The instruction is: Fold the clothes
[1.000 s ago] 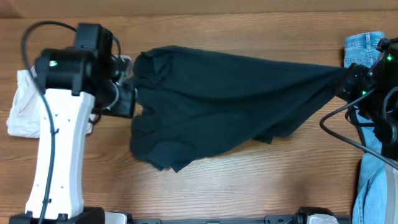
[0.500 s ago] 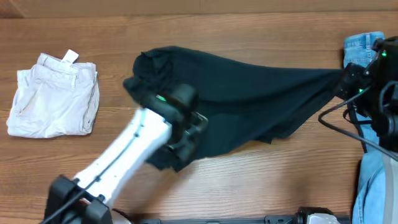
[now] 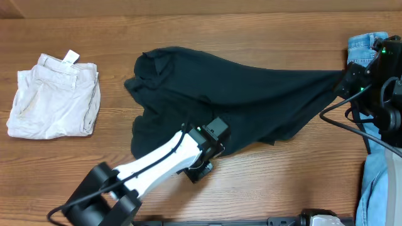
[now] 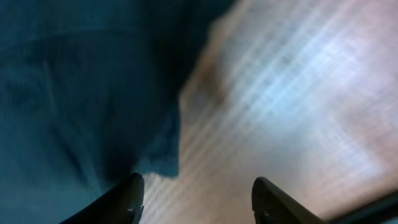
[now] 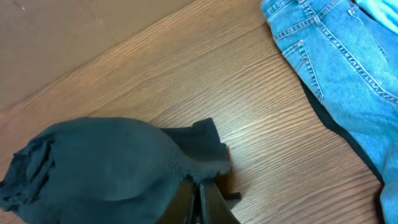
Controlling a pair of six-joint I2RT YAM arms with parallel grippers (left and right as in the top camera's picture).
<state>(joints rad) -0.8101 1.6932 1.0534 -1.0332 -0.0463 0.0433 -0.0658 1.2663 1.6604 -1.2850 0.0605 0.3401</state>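
Okay, dark T-shirt (image 3: 226, 94) lies spread and rumpled on the table (image 3: 282, 182), stretched out from the right gripper (image 3: 344, 81), which pinches one corner of it. In the right wrist view the right gripper's jaws are closed tight on a bunched fold of the cloth, and the rest of the shirt balloons away ahead of them and to their left. The left gripper (image 3: 200, 168) sits at the shirt's near hem, over its edge. In the left wrist view its fingers (image 4: 132, 193) stand wide apart with nothing between them; dark fabric is under and ahead of the left-hand finger and bare wood is ahead of the other. That view is blurred, so I cannot tell whether it touches the cloth. Light blue jeans (image 5: 348, 62) lie just beside the right gripper, on its far right side. Beige folded shorts (image 3: 53, 94) with a white tag lie well apart from the left gripper, off past the shirt's other end.
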